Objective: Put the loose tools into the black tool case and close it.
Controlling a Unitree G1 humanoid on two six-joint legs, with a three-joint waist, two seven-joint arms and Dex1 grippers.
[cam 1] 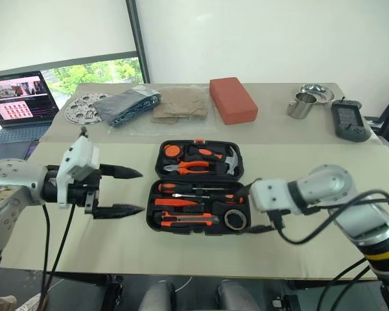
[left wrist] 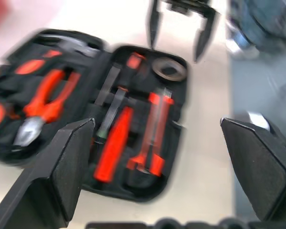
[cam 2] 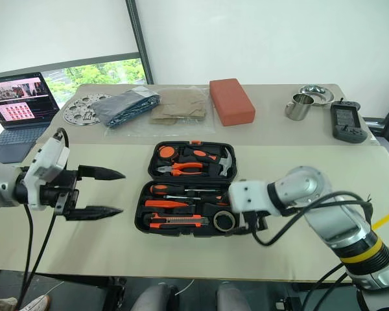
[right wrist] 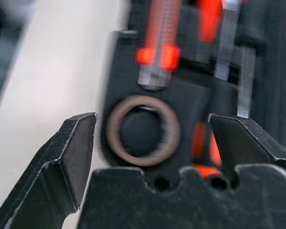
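Black tool case: lies open and flat on the near table, at the middle of its width; lid half toward the far side, base half toward the near edge. A strip of bare tabletop runs between the base half and the near table edge.

Base half, contents seated in moulded slots: two long screwdrivers lying crosswise; utility knife along the near wall; tape roll in the near right corner. A further orange tool sits between them; whether it is the small screwdriver cannot be told.

Lid half: orange-handled pliers and steel-headed hammer.

Right gripper: just beside the case's right end, by the tape roll corner, fingers spread wide, nothing between them. In the right wrist view the tape roll lies between the two fingertips, untouched.

Left gripper: hangs over bare tabletop to the left of the case, well apart from it, pointing toward it, fingers wide apart and empty. Open table surface lies all around it.

Far table: separated from the near table by a seam just behind the case lid. Carries, left to right: perforated metal disc, bagged dark cloth, bagged tan cloth, red block, steel cup with steel bowl behind it, dark grey handheld device.

Laptop: open, off the left end of the tables.
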